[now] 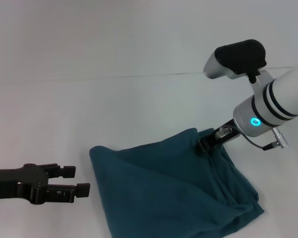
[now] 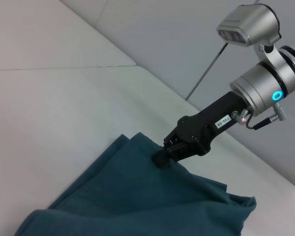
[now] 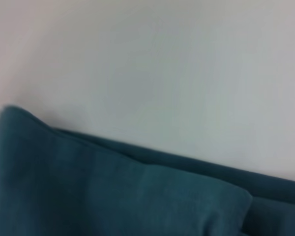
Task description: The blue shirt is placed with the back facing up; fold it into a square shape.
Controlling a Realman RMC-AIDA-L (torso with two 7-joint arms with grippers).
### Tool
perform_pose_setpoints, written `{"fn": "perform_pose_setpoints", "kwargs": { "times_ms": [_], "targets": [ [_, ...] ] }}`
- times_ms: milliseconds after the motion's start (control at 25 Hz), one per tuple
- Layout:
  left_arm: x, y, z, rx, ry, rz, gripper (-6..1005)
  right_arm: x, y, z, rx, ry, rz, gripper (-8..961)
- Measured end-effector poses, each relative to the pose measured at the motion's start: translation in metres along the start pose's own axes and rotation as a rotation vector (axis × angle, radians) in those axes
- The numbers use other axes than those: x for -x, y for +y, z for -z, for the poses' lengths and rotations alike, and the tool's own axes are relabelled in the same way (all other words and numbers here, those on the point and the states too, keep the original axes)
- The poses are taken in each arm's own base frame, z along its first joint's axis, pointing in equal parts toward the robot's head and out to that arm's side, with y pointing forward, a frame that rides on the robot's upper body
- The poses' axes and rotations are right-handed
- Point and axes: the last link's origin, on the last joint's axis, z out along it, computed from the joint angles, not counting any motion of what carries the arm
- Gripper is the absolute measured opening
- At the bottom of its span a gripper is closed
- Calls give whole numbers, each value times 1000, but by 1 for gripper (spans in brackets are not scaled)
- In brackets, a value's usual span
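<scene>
Blue shirt (image 1: 169,188) lying bunched at lower centre — no lettering showing.
Right gripper (image 1: 206,145) is pinching its upper edge; left gripper (image 1: 75,181) is hovering open at lower left.

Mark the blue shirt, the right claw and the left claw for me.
blue shirt (image 1: 159,188): head view, middle of the cloth.
right claw (image 1: 204,145): head view, tips at the shirt's far edge.
left claw (image 1: 79,181): head view, between the fingertips.

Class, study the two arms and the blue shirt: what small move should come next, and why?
Probably the right end effector should carry its pinched edge across and lay it down flat. It is shut on the blue shirt at the far edge, and the cloth sits bunched in loose layers, not square. The left end effector waits open beside the shirt, apart from it.
</scene>
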Motion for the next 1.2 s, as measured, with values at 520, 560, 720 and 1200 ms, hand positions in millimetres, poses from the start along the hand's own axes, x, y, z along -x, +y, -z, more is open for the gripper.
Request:
{"fn": "perform_pose_setpoints", "kwargs": {
  "times_ms": [520, 560, 720, 1200],
  "targets": [
    [-3, -1, -4, -13, -53, 117, 924, -4, -5, 11, 67, -50, -49, 84],
    [-6, -1, 0, -37, -82, 178, 923, -4, -5, 12, 66, -48, -46, 84],
    [-8, 0, 8, -93, -139, 269, 920, -2, -4, 14, 62, -45, -28, 85],
    [6, 4, -7, -176, -263, 526, 913, 3, -1, 18, 66, -43, 7, 85]
  ]
}}
